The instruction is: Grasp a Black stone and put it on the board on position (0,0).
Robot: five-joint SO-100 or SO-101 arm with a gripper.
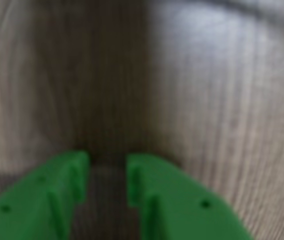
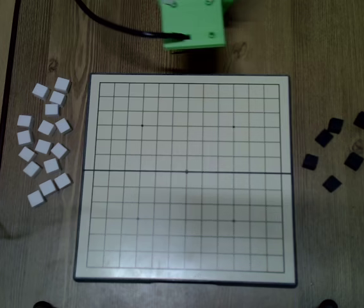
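Green fingers [image 1: 62, 195] of my gripper [image 1: 108, 172] fill the bottom of the blurred wrist view, jaws a little apart with nothing between them, only wood-grain table [image 1: 222, 100] beneath. Overhead, I see what the wrist camera misses: the arm [image 2: 193, 24] at the table's top edge, just above the board [image 2: 185, 179], which carries no stones. Six black stones [image 2: 331, 184] lie scattered off the board's right edge; white blocks [image 2: 46, 146] cluster off its left. Neither group touches the board.
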